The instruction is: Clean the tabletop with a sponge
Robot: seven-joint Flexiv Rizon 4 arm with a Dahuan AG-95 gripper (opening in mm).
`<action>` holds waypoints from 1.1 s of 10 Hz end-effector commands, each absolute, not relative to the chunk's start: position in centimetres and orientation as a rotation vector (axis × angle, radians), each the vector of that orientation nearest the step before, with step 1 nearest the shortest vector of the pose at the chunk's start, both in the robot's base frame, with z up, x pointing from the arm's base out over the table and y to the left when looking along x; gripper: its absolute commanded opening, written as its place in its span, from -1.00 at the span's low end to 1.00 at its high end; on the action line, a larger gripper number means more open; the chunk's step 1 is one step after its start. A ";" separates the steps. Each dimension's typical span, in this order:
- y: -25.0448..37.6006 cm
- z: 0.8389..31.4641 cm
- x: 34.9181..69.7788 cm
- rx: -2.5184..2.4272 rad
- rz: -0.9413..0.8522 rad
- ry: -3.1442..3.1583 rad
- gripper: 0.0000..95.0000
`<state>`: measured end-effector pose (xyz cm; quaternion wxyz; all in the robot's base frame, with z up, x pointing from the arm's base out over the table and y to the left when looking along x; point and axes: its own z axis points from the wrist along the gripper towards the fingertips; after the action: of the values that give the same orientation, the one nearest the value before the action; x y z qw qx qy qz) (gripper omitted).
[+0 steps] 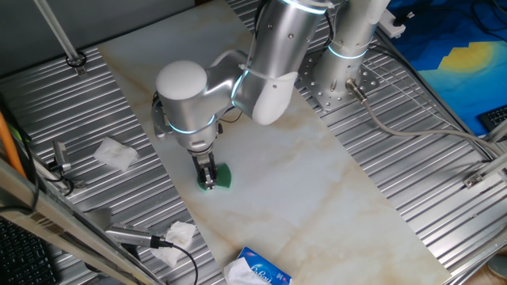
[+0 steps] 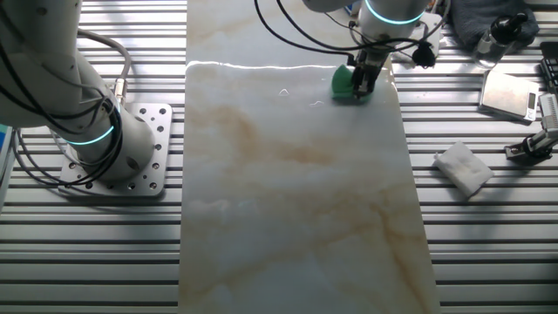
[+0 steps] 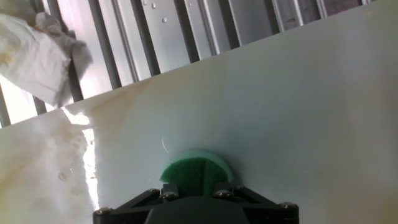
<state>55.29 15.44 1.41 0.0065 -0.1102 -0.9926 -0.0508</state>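
The sponge point(image 1: 224, 176) is pinched between the fingers of the hand point(image 1: 208, 184) and pressed onto the counter point(image 1: 317, 174), close to that long edge of the slab beyond which a crumpled white tissue point(image 1: 116, 153) lies on the ribbed grey metal surface point(image 1: 103, 103); in the other fixed view the sponge point(image 2: 343, 82) is seen near the far end of the slab, just beside its right edge. The sponge is a small bright green block, soft-looking, with a paler rim; in the hand view its top point(image 3: 194, 173) is bulged into a rounded arc above the black body of the hand, the fingers being clamped on it. Its long axis cannot be told, since much of it is hidden by the hand. The hand is pointed straight down, the sponge being touched to the slab beneath it. The counter is a long rectangular glossy slab, off-white with faint brown veins point(image 2: 288, 153); light is reflected along it. A second tissue point(image 1: 181, 233) and a blue-and-white tissue pack point(image 1: 257, 271) lie near the slab's near end, well apart from the sponge.
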 end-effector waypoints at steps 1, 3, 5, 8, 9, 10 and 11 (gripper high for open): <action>15.5 1.2 55.7 -0.335 -0.158 -3.109 -1.00; 15.6 1.1 56.1 -0.336 -0.159 -3.105 -1.00; 15.5 1.0 55.9 -0.326 -0.151 -3.102 -1.00; 14.9 0.7 54.7 -0.308 -0.169 -3.111 -1.00; 14.8 1.1 54.5 -0.309 -0.164 -3.104 -1.00; 14.8 1.2 54.4 -0.303 -0.157 -3.106 -1.00; 14.6 1.0 53.8 -0.289 -0.149 -3.112 -1.00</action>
<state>53.72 14.69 0.96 0.0119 -0.0933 -0.9944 -0.0492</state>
